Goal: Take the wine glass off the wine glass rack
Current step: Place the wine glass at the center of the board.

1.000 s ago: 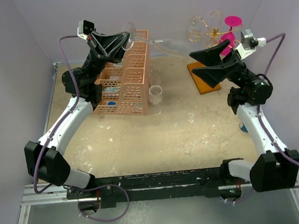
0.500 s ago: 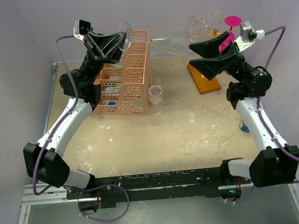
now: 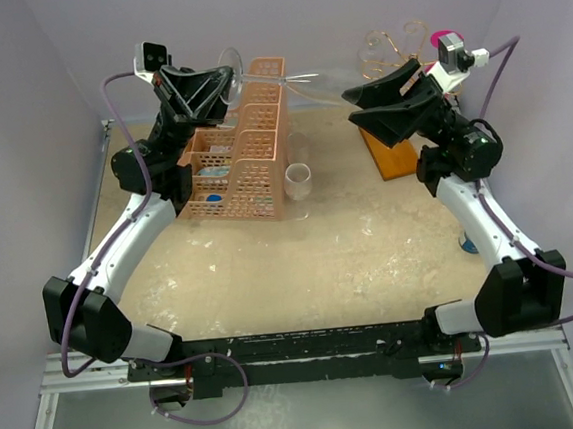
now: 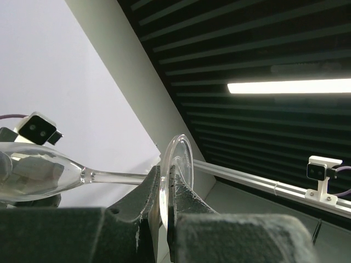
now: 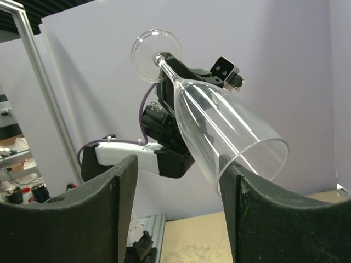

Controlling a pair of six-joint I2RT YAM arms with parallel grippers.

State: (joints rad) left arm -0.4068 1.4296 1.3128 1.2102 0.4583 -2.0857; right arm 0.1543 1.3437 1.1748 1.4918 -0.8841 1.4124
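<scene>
A clear wine glass point(image 3: 323, 84) hangs sideways in the air over the back of the table, left of the wine glass rack point(image 3: 394, 52). My left gripper point(image 3: 225, 79) is shut on its round foot point(image 4: 181, 159), which is pinched edge-on between the fingers. The stem point(image 4: 115, 176) and bowl point toward the right arm. My right gripper point(image 3: 350, 106) is open beside the bowl point(image 5: 230, 131). The bowl's rim lies against the tip of the right-hand finger point(image 5: 241, 189), and reaches in between the open jaws. The rack's gold wire arms stand on an orange base point(image 3: 387, 155).
A pink glass point(image 3: 446, 38) shows on the rack behind my right wrist. The peach lattice basket point(image 3: 247, 163) stands at the back left under the left arm, with a small clear cup point(image 3: 299, 180) just to its right. Purple walls close the back and sides.
My right gripper has swung up and left from near the rack to the glass's bowl, and its jaws have narrowed. The left gripper has drawn the glass slightly left and up.
</scene>
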